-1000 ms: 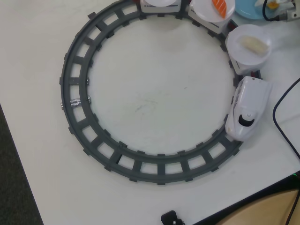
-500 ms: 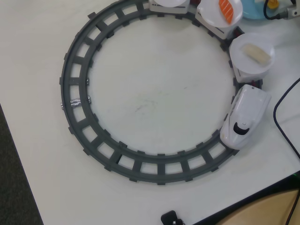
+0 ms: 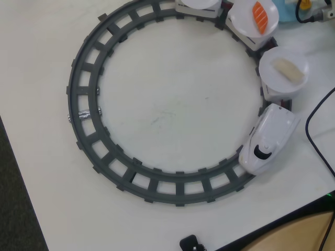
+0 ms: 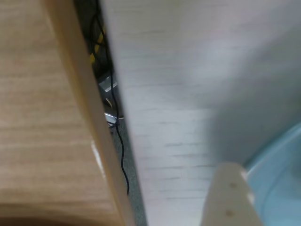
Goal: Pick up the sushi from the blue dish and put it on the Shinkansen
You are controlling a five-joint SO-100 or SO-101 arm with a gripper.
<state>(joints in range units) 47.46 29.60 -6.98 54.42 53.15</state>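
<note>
In the overhead view the white Shinkansen (image 3: 267,141) runs on the grey ring track (image 3: 84,112) at the right, nose toward the lower left. Behind it come wagons with round white plates: one with a pale cream piece (image 3: 287,69), one with an orange striped piece (image 3: 260,15). Only a slice of the blue dish (image 3: 285,9) shows at the top right, and its rim (image 4: 282,165) fills the wrist view's lower right. My gripper (image 4: 247,176) hangs just beside that rim, with only one cream finger (image 4: 229,197) in sight. The sushi does not show clearly.
A black cable (image 3: 314,112) curves over the table right of the train. The table's edge (image 3: 293,212) cuts across the lower right, with a small black object (image 3: 191,243) near it. The wrist view shows a wooden board (image 4: 42,117) past the table edge.
The Shinkansen has rolled along the track toward the lower left, and its plate wagons have followed round the curve. The slice of arm at the top right has stayed put.
</note>
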